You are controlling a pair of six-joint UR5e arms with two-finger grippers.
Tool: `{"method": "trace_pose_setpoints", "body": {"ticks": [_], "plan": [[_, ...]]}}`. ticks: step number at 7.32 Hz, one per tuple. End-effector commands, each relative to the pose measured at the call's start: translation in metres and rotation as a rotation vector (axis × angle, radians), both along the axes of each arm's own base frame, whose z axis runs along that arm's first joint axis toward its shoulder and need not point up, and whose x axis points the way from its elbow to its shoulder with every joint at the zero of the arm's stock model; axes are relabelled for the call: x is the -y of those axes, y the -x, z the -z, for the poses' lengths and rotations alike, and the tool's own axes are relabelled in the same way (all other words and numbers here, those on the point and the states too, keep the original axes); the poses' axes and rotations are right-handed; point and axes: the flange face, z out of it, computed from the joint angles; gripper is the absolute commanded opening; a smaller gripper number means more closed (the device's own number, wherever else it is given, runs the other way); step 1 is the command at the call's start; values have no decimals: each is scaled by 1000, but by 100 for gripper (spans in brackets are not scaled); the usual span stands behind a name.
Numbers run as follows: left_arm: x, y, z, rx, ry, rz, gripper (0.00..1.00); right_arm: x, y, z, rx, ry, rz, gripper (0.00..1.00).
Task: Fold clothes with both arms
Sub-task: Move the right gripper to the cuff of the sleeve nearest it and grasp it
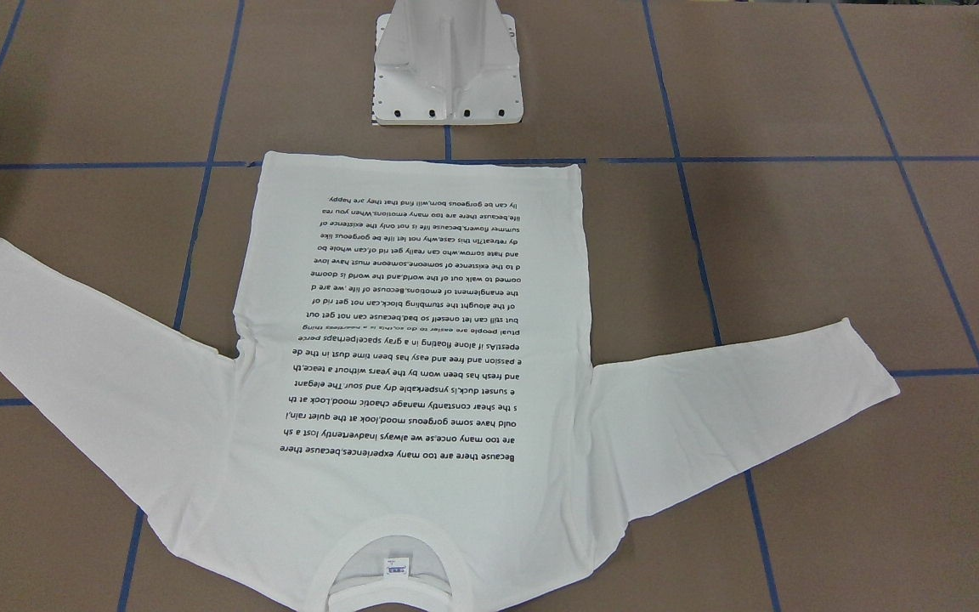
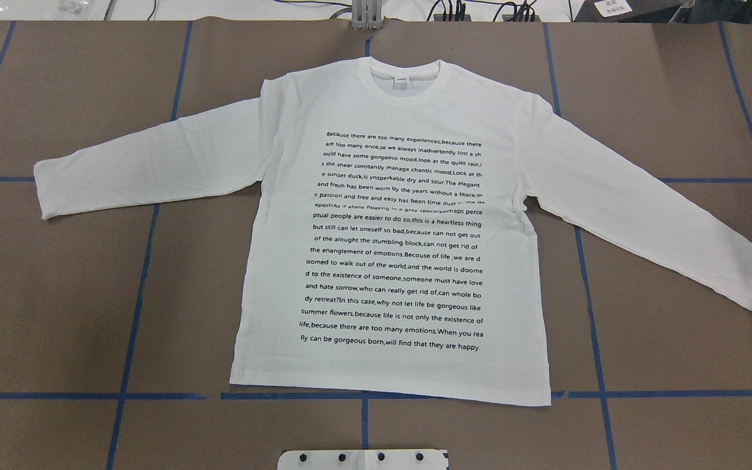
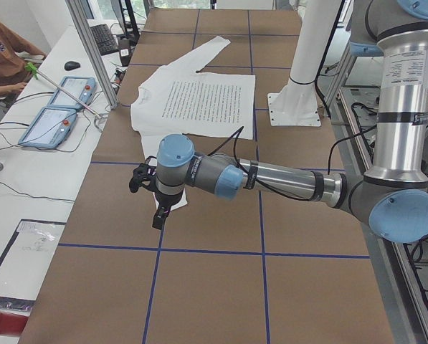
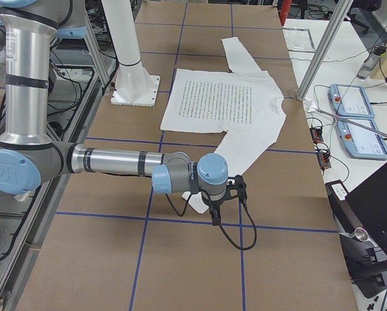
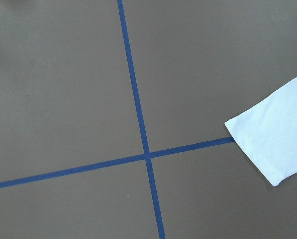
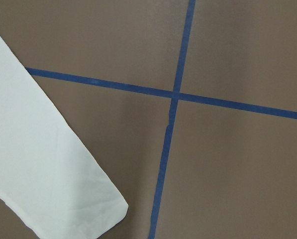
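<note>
Low in the left-side view, we see the left arm reaching over the brown desk beside a sleeve cuff. We cannot tell whether its jaws are open or closed. The right arm sits likewise in the right-side view, its jaws equally unreadable. Farther back, the white long-sleeved shirt lies flat mid-frame, print up, with its sleeves spread.

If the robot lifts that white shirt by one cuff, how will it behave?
The shirt is thin cloth lying flat with creases, so it will probably go limp and drape. It looks light, so the rest would likely drag along the table. The cuff lies flush, so pinching it may be tricky.
</note>
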Motion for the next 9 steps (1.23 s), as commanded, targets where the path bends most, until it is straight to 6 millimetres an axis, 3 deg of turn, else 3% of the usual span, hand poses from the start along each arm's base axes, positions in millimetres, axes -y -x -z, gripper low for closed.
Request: {"method": "trace_pose_setpoints", "body": {"ticks": [1,2,4,6,9], "plan": [[4,-1,3,-2,-47,-1,100,3,68,-6,-4,4,-18,100],[4,-1,3,-1,-48,1,100,-4,86,-20,-10,-16,-40,100],[0,-2,-4,-1,-35,-3,100,-20,103,-54,6,-53,-44,100],[0,-2,-4,-1,-37,-5,100,-29,139,-54,22,8,-34,100],[0,-2,-6,-2,-34,-5,100,-36,147,-57,22,31,-26,99]]}}
